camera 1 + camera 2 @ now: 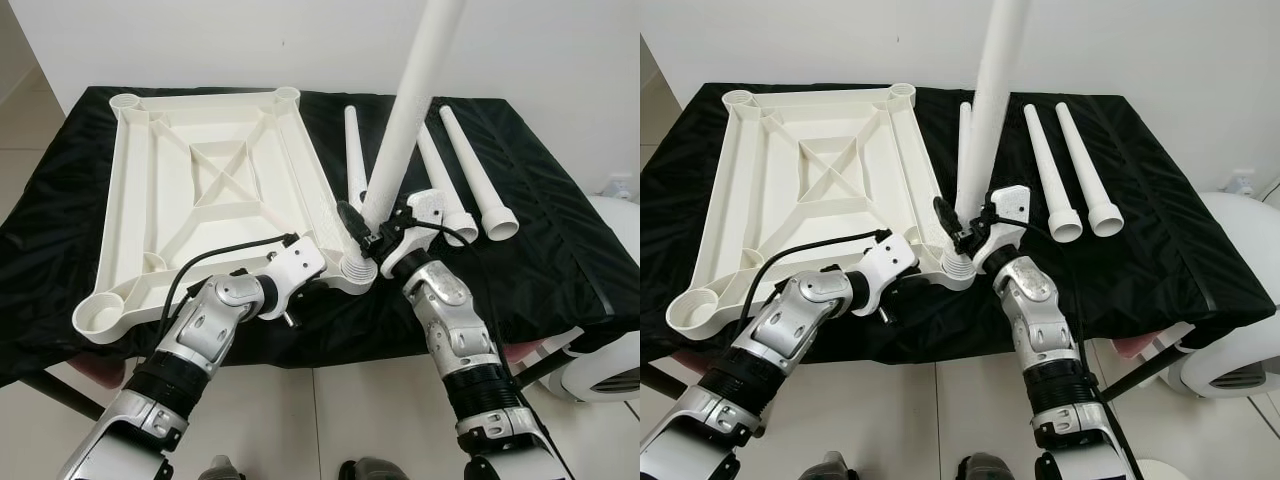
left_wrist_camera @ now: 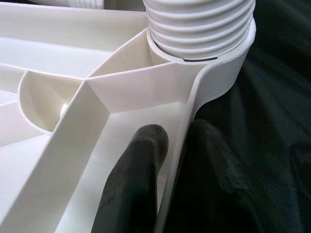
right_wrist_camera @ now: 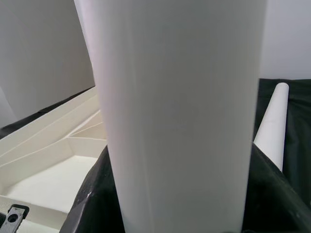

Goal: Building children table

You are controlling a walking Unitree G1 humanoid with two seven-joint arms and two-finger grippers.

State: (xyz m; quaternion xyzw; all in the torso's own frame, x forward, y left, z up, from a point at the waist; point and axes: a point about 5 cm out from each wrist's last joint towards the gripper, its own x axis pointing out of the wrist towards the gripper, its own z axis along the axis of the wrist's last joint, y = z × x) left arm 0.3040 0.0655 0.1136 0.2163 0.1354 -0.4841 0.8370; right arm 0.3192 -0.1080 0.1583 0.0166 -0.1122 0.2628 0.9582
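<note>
Left gripper (image 2: pixel 170 160) pinches the tabletop (image 1: pixel 200 190) rim — right gripper (image 1: pixel 378 238) clasps the upright leg (image 1: pixel 405 120) at its corner socket.

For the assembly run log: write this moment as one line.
stage: leg into near corner socket | right gripper: shut on upright leg | left gripper: pinching tabletop rim | spare legs: three, on black cloth

Silver jointed arms with black ribbed cuffs, white wrist housings, looping black cables, and black-fingered hands.
</note>
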